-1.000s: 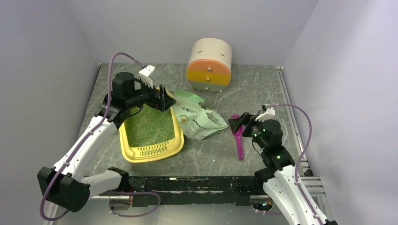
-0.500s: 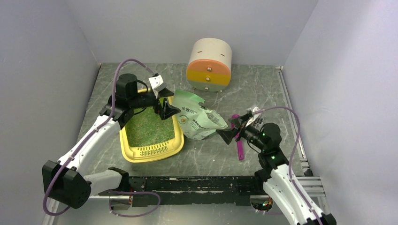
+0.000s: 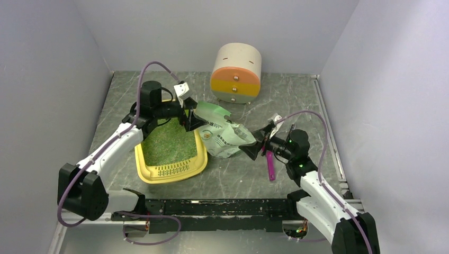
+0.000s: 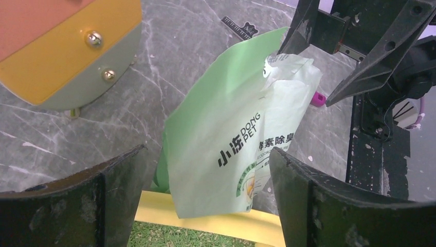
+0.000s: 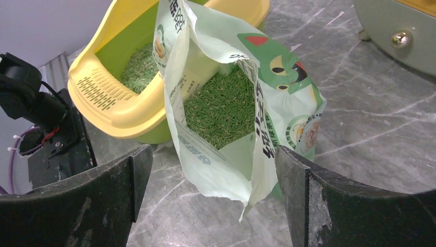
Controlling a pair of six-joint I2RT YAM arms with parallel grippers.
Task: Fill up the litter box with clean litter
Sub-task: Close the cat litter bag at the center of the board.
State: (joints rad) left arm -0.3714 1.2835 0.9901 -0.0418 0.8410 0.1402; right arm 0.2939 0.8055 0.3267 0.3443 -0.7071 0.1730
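The litter box is set on the left half of the table, nearer the near edge than the far one, with its grille toward the near edge. Its floor is covered by a layer of litter, so the filling is judged partly done. The walls stand well above that layer.

The bag is laid just right of the box and rests against its right rim. Its torn mouth is turned toward the right edge of the table. More litter is seen inside it in the right wrist view, so some is left to be poured or scooped.

The left gripper is held over the box's far right corner. Its fingers are spread wide and nothing is gripped. The bag's closed end is framed between them, and the box rim is seen below.

The right gripper is held at the bag's mouth. Its fingers are also spread wide and empty. The mouth is framed between them without being touched, and the box lies beyond the bag.
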